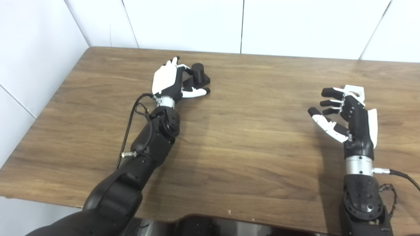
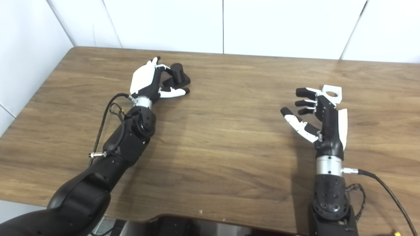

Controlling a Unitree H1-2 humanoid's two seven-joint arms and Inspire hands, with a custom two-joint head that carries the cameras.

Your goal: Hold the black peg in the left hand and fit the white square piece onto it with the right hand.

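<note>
Reaching across the far left part of the wooden table [image 1: 229, 147], the left hand [image 1: 169, 80] is cupping around the black peg [image 1: 198, 72], which is standing upright on its square base on the tabletop; the fingers are curling behind it and the thumb is lying along the near edge of the base, but whether they are actually gripping cannot be told, and the peg is not lifted. Over on the right side, the right hand [image 2: 320, 114] is hanging with its fingers spread and holding nothing, while the white square piece [image 2: 332, 92], with its round hole showing, is lying on the table just behind the fingertips, possibly touching them. So the task is looking barely begun: both grasps, both lifts and the fitting itself are remaining. Peg and piece are sitting well apart, with nothing standing between them, and only the hanging arm cables are trailing near each wrist.
</note>
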